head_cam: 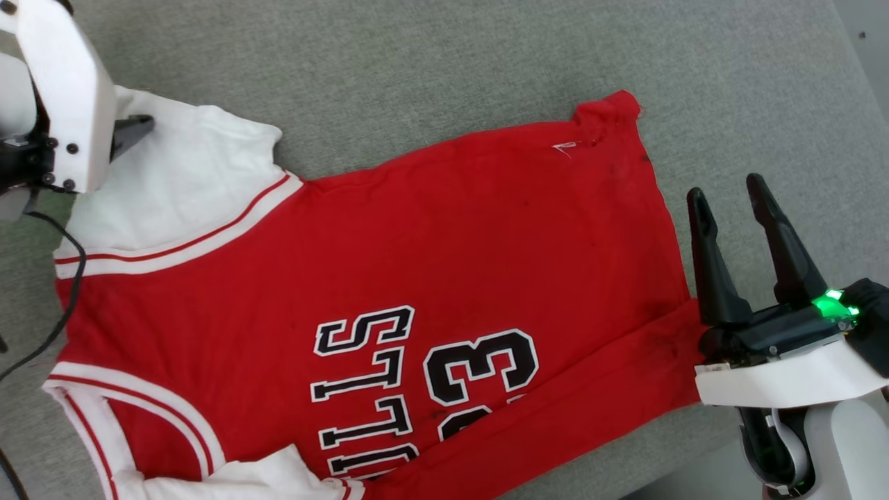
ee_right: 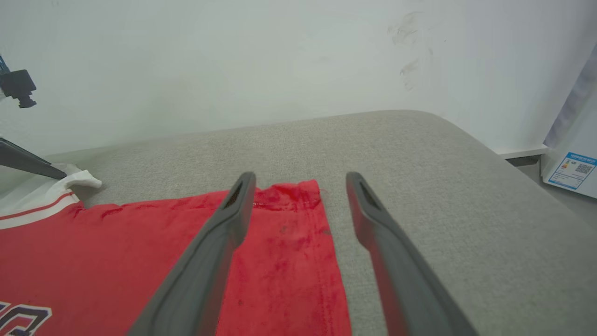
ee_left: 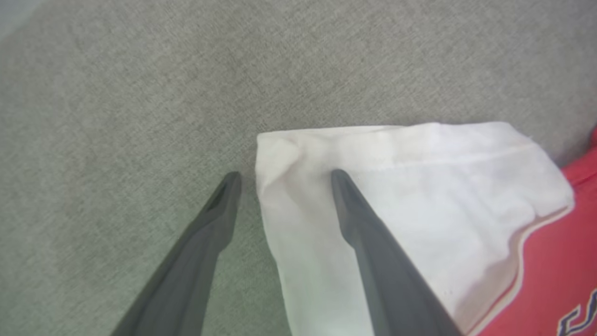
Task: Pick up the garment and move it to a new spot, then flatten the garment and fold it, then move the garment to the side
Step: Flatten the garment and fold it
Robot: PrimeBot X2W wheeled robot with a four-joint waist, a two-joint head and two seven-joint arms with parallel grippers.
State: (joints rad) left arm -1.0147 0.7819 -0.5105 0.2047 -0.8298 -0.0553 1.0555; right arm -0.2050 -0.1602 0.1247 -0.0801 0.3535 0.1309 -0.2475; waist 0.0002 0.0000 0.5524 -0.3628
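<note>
The garment (head_cam: 417, 229), a red jersey with white sleeves and dark white-outlined letters, lies spread out on the grey cushion, its lower edge folded over. My left gripper (head_cam: 128, 135) is at the upper left over the far white sleeve (ee_left: 419, 186), mostly hidden by its white forearm. Seen from the left wrist, that gripper (ee_left: 284, 179) is open, and the sleeve's corner lies between the fingers. Open too, my right gripper (head_cam: 727, 191) hovers just off the hem at the right. From the right wrist, the gripper (ee_right: 301, 179) straddles the red hem corner (ee_right: 298, 196).
The grey cushioned surface (head_cam: 486, 55) extends beyond the garment at the top and right, with rounded edges. A white wall (ee_right: 233, 70) rises behind it. A white labelled box (ee_right: 571, 170) stands past the right edge. A black cable (head_cam: 62, 305) hangs at the left.
</note>
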